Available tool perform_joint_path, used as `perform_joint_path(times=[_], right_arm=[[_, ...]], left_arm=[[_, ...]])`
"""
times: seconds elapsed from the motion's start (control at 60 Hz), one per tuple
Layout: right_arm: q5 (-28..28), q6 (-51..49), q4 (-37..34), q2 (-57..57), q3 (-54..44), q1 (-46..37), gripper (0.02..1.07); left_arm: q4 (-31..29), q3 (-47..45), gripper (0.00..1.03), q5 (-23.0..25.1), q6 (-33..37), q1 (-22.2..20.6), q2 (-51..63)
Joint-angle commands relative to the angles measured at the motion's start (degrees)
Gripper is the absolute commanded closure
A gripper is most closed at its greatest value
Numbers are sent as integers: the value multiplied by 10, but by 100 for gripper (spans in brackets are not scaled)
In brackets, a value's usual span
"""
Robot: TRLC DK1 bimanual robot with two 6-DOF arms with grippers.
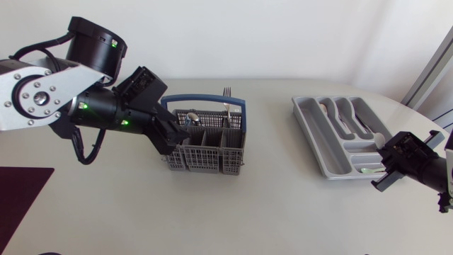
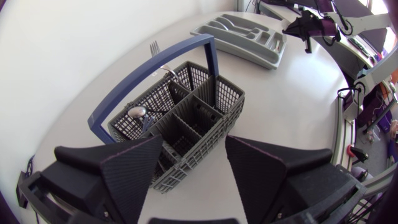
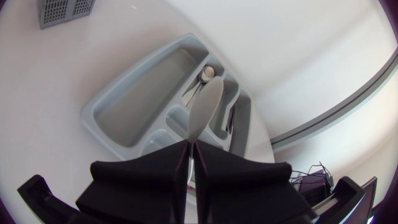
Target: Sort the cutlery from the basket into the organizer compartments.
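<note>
The grey cutlery basket (image 1: 209, 145) with a blue handle (image 1: 205, 100) stands left of the table's middle. It holds a spoon (image 1: 192, 117) and an upright fork (image 1: 226, 99). My left gripper (image 1: 177, 138) hangs open over the basket's left end. In the left wrist view its fingers (image 2: 130, 168) straddle the near corner of the basket (image 2: 199, 112), touching nothing, with the spoon (image 2: 138, 112) ahead. The grey organizer (image 1: 333, 152) lies at the right. My right gripper (image 1: 386, 159) is shut on a pale spoon (image 3: 204, 107), which it holds above the organizer (image 3: 130, 93).
Several pieces of cutlery lie in the organizer's long compartments (image 1: 347, 117), among them a spoon (image 3: 207, 73). A dark mat (image 1: 21, 195) lies at the table's left front. In the left wrist view, my right arm (image 2: 311, 25) shows beyond the organizer (image 2: 245, 34).
</note>
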Motion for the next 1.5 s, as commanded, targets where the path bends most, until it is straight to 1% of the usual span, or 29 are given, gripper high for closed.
perform_joint_path(times=[0.0, 0.067, 0.2, 0.367, 0.583, 0.633, 0.783, 0.817, 0.85, 0.867, 0.9, 1.067, 1.183, 1.333, 1.483], right_arm=[[-3, -37, 37, 43, -15, -23, 101], [-6, -51, 72, 76, -15, -37, 101], [-7, -70, 113, 135, -1, -58, 101], [-5, -92, 168, 191, 13, -74, 101], [-1, -108, 194, 239, 23, -79, 101], [-1, -115, 194, 243, 21, -78, 98], [11, -127, 194, 242, 8, -74, 80], [14, -127, 194, 241, 7, -73, 72], [15, -127, 192, 240, 7, -73, 62], [15, -126, 191, 240, 7, -73, 56], [15, -126, 189, 240, 6, -74, 48], [15, -125, 186, 216, -7, -74, 21], [19, -115, 151, 163, -8, -71, 17], [19, -87, 43, 71, 9, -55, 17], [29, -39, -50, -10, 19, -14, 17]], left_arm=[[6, -11, 33, -8, 10, -8, -6], [6, -10, 33, -21, 7, -23, -6], [6, -10, 33, -39, 2, -47, -5], [6, -7, 33, -51, -4, -61, -4], [6, -10, 33, -60, -6, -67, -5], [6, -10, 33, -61, -6, -66, -6], [4, -16, 33, -61, -3, -60, -17], [4, -18, 33, -61, -3, -59, -20], [4, -21, 33, -61, -3, -59, -21], [4, -22, 33, -61, -3, -59, -21], [4, -23, 33, -61, -3, -58, -22], [4, -28, 33, -61, -1, -56, -32], [4, -33, 33, -61, 7, -48, -38], [4, -43, 33, -61, 23, -37, -48], [4, -58, 33, -61, 35, -22, -59]])
